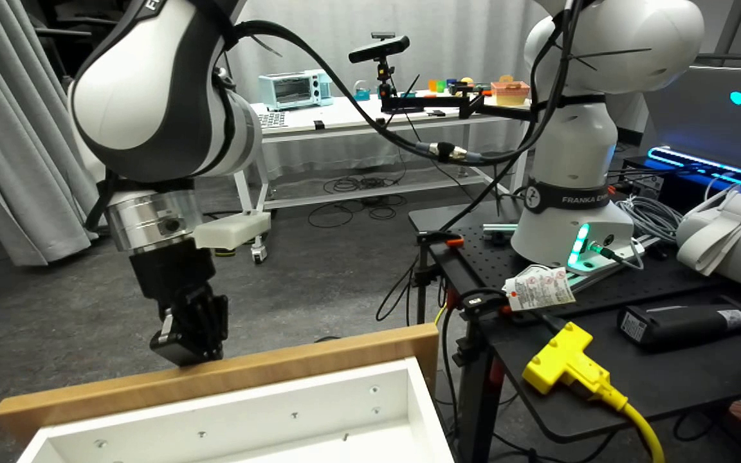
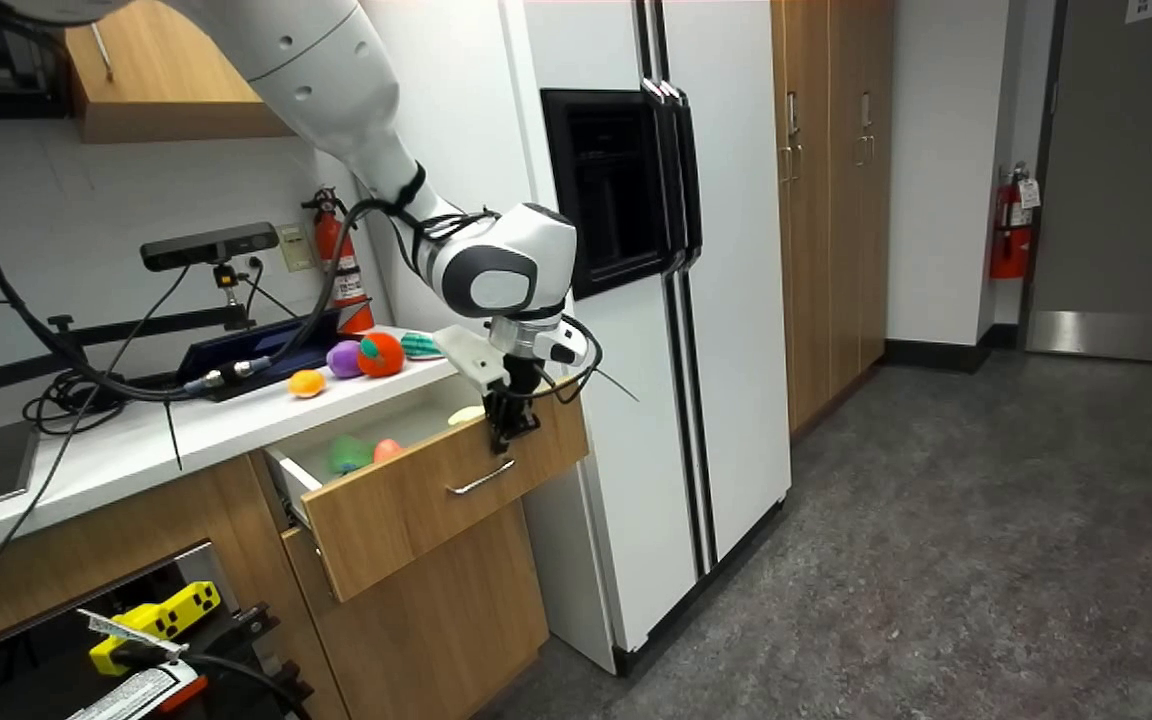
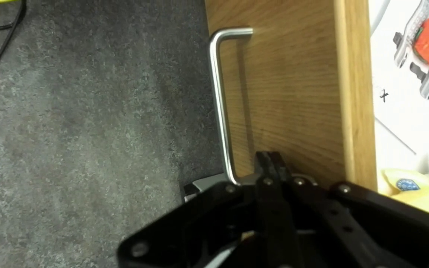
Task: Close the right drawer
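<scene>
The right drawer [image 2: 406,520] stands well out from the cabinet [image 2: 446,610] under the counter [image 2: 226,430], and my claw [image 3: 270,160] hangs just outside its front board [image 1: 319,357], so the drawer lies between the claw and the cabinet. The board's long axis runs crosswise to the push I need, which by my judgement should go square into the wood. The claw is drawn fully together and has hold of nothing; whether its tip touches the board, I can't make out from here. My wrist view gives me the handle [image 3: 220,100], one end just beside that tip, and I'd guess it could snag me if I drift towards it. In an exterior view I get the white inner panel [image 1: 248,421] instead, and the board hides both tip and handle from me, so I'd steer by the wrist.
</scene>
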### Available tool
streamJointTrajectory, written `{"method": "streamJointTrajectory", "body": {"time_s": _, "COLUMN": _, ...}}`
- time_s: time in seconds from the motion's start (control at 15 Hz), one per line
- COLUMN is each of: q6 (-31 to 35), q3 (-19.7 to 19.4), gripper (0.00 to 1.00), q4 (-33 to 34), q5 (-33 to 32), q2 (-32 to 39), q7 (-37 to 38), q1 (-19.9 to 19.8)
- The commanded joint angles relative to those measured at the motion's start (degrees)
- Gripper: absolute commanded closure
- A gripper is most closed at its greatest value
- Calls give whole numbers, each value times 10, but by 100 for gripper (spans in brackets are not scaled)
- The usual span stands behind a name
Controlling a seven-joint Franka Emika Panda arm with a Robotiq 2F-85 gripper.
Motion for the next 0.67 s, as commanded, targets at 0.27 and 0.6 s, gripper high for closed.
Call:
{"method": "streamJointTrajectory", "body": {"time_s": 0.27, "q6": 2, "q3": 42, "gripper": 100, "q4": 47, "q5": 19, "q2": 68, "q7": -19, "q1": 23}}
{"method": "streamJointTrajectory", "body": {"time_s": 0.6, "q6": 7, "q3": 71, "gripper": 100, "q4": 81, "q5": 19, "q2": 105, "q7": -11, "q1": 56}}
